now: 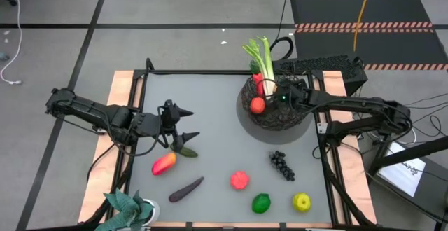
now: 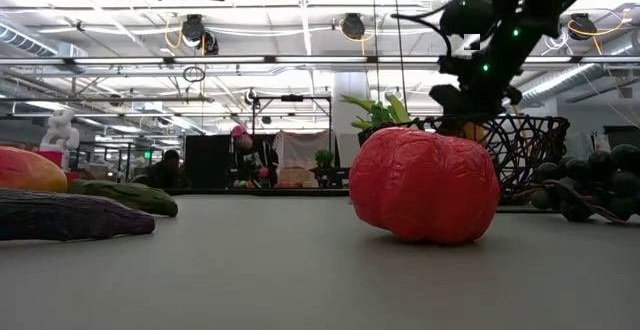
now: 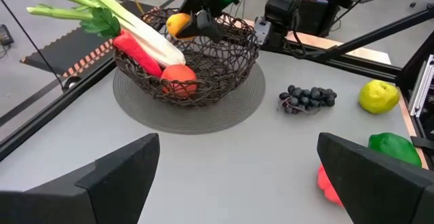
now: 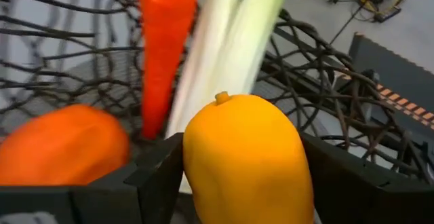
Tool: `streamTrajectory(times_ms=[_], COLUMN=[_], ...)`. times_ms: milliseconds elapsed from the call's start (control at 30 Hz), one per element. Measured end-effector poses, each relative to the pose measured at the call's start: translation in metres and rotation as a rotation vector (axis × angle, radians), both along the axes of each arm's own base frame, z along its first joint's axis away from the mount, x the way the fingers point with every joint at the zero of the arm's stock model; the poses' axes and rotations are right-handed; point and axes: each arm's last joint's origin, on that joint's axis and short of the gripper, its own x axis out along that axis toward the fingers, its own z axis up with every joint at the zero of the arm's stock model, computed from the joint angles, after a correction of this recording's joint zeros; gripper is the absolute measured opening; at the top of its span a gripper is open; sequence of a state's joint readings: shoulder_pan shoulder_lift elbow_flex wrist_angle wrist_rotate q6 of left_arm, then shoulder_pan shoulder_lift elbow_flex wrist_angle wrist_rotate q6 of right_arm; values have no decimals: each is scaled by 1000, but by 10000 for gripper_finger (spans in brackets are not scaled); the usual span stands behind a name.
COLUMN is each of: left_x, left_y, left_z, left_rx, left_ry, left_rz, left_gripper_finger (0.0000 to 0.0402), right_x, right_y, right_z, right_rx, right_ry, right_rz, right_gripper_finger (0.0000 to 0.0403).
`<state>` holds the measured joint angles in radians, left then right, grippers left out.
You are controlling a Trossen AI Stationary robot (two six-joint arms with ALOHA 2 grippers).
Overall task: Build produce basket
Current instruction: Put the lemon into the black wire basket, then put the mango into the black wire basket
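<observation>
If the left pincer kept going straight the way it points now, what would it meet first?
Open table first; the left pincer aims across bare grey surface toward the wire basket holding the leek. The basket looks like the first thing in line, though the depth is hard to judge.

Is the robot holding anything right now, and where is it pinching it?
Yes. The right gripper holds a yellow-orange fruit over the wire basket, its jaws pressing on the fruit's two sides. The left gripper is open and holds nothing.
</observation>
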<state>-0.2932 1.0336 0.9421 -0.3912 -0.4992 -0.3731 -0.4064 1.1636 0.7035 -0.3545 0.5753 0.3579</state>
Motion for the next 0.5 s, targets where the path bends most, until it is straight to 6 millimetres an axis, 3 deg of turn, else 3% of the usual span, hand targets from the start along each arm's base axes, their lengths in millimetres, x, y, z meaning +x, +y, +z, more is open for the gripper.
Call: streamTrajectory(times_ms=[300, 500], left_x=[0, 0], left_y=[0, 0], left_z=[0, 0], left_rx=[-6, -7], left_ry=[-2, -2], left_rz=[3, 2], left_gripper_finger=[399, 399], right_x=[-4, -5], right_y=[-6, 17], right_z=[3, 25], right_rx=[-28, -6], right_ry=[-19, -188], right_rz=[-14, 134], right_gripper_finger=[318, 318])
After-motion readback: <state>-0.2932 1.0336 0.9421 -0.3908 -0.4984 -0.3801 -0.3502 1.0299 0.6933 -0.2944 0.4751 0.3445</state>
